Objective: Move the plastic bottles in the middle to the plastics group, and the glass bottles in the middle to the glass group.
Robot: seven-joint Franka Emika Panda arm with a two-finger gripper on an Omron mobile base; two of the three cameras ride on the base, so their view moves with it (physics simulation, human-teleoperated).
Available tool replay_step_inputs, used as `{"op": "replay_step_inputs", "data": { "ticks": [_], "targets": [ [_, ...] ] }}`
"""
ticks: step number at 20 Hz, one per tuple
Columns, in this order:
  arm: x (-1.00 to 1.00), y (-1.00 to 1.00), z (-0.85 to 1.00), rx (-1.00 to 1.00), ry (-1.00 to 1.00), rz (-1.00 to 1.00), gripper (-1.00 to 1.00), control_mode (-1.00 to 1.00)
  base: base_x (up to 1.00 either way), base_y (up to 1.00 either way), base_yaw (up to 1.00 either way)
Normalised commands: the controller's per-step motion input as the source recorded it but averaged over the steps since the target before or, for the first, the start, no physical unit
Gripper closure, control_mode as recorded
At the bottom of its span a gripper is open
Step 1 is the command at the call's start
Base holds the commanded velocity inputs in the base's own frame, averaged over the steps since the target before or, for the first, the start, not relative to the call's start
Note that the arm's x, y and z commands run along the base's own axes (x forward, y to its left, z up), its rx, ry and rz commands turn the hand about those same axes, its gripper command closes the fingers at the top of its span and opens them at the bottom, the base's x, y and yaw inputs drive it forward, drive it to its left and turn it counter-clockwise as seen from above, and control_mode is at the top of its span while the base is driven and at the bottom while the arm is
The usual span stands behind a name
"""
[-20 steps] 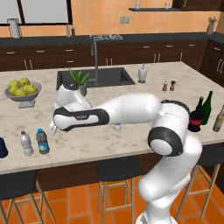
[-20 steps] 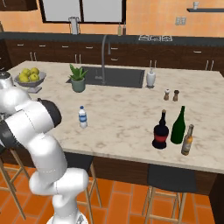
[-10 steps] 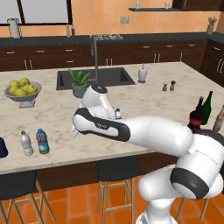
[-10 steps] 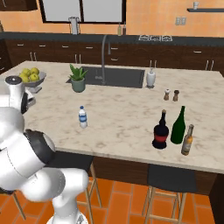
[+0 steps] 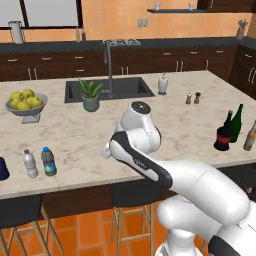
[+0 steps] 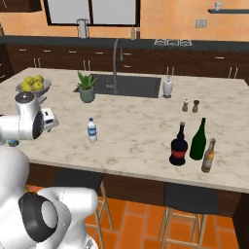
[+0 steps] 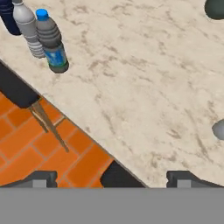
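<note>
light: bright, even, warm, no visible source | shadows: faint soft patches under the dark squat red-labelled glass bottle (image 6: 178, 147) and the darker blue-capped plastic bottle (image 7: 51, 42) | glare: none on the beige marbled stone counter (image 5: 90, 135) | blur: slight softness in every view | edges: undistorted

The island counter (image 5: 80, 135) offers a wide bare stretch of marble across its middle and front.

At the front left edge, the darker blue-capped bottle (image 7: 51, 41) stands just beside the white-capped water bottle (image 7: 27, 27), with a dark blue object (image 7: 9, 17) to their left; little room remains between these.

The clear blue-capped bottle (image 6: 91, 130) stands alone, open on all sides.

At the right end, the squat dark bottle (image 6: 178, 146), green bottle (image 6: 198, 139) and brown bottle (image 6: 208, 155) crowd together.

The potted plant (image 5: 90, 95), fruit bowl (image 5: 25, 103) and faucet (image 5: 108, 65) block the rear.
</note>
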Motion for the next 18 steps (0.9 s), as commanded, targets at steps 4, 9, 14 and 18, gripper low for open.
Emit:
{"op": "replay_step_inputs", "data": {
  "ticks": [4, 9, 14, 18],
  "targets": [
    [-0.03, -0.74, 0.21, 0.0, 0.12, -0.55, -1.0, -1.0, 0.0, 0.0, 0.0],
    [0.0, -0.76, 0.22, 0.0, 0.05, -0.46, -1.0, -1.0, 0.0, 0.0, 0.0],
    [0.08, -0.71, 0.27, 0.0, 0.0, -0.22, -1.0, -1.0, 0.0, 0.0, 0.0],
    [0.38, -0.52, 0.11, 0.04, 0.01, -0.01, -1.0, -1.0, 0.0, 0.0, 0.0]
  ]
}}
